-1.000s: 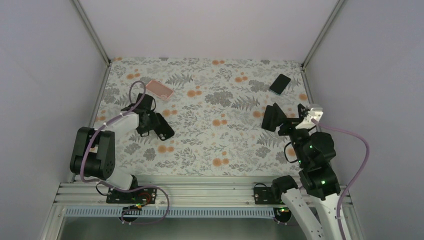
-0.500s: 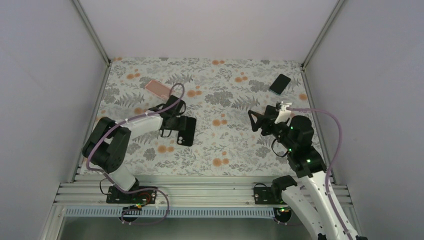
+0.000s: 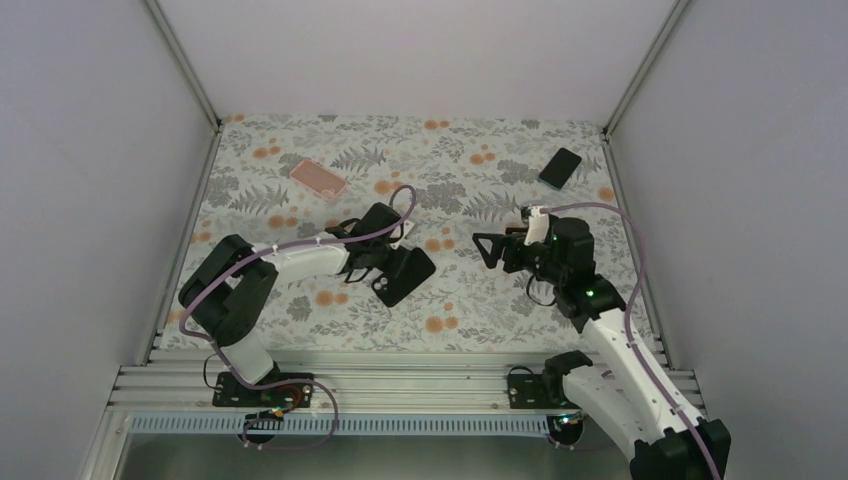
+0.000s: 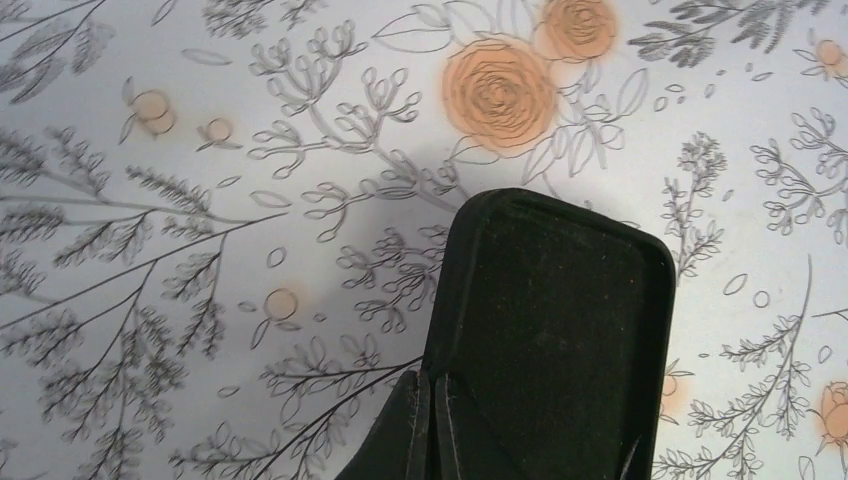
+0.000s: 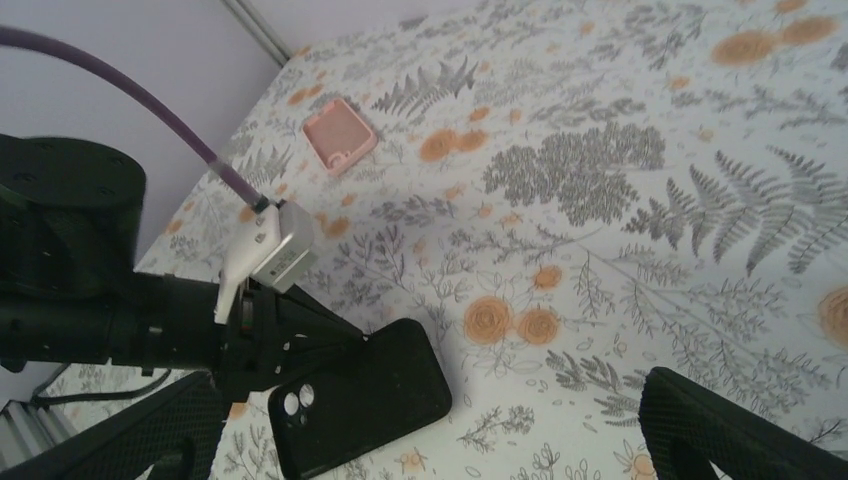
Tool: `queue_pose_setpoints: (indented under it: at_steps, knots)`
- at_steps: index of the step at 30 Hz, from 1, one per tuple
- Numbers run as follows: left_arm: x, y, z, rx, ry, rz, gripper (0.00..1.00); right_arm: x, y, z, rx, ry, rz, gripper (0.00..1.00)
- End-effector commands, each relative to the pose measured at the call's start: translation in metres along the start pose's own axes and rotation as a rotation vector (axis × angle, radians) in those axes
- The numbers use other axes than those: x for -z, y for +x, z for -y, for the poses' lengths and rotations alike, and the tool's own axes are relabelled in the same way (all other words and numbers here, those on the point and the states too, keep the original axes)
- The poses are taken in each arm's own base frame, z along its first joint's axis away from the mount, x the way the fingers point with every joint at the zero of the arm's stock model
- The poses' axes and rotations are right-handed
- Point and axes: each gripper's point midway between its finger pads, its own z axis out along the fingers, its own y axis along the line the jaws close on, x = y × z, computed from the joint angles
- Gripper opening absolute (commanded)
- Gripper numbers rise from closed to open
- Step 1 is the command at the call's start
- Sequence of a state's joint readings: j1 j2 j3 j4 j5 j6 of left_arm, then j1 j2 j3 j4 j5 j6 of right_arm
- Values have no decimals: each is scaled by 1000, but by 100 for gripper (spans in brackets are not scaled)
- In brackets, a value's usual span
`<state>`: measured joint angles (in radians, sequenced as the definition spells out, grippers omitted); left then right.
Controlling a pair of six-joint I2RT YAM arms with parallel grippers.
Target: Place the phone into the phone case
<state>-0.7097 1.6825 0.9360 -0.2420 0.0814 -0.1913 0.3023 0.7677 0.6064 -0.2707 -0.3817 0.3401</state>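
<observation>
While left pincer [image 4: 432, 398] clamps: black phone case [image 4: 555, 330], by one long side.
Right pincer [image 3: 487, 250]: fingers apart, holding nothing.
Phone [image 3: 560, 167]: well beyond that pincer, on tabletop [image 3: 460, 330].

The bench [image 3: 470, 300] is showing grey leaves and orange flowers on white. The case [image 3: 403, 275] and phone [image 3: 560, 167] are looking black, the second case [image 3: 318, 178] pink, a cable [image 5: 150, 110] purple.
</observation>
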Motion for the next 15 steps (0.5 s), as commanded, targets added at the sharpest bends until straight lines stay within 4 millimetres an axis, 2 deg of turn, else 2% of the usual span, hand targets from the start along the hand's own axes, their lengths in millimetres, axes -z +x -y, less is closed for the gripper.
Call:
queue_pose_setpoints:
  at_steps: [1,10,13,15]
  knots:
    - [-8,-1,16,-95,66,21,2,-12,15,-5,9,-63,-42,99]
    - [-11,2,17,-161,54,43,16,-19,35,-1,11,-70,-96,99]
    - [-2,-2,13,-150,27,75,19,-21,38,-5,10,-85,-109,99]
    - [10,-10,10,-129,3,107,22,-23,39,-7,8,-98,-122,99]
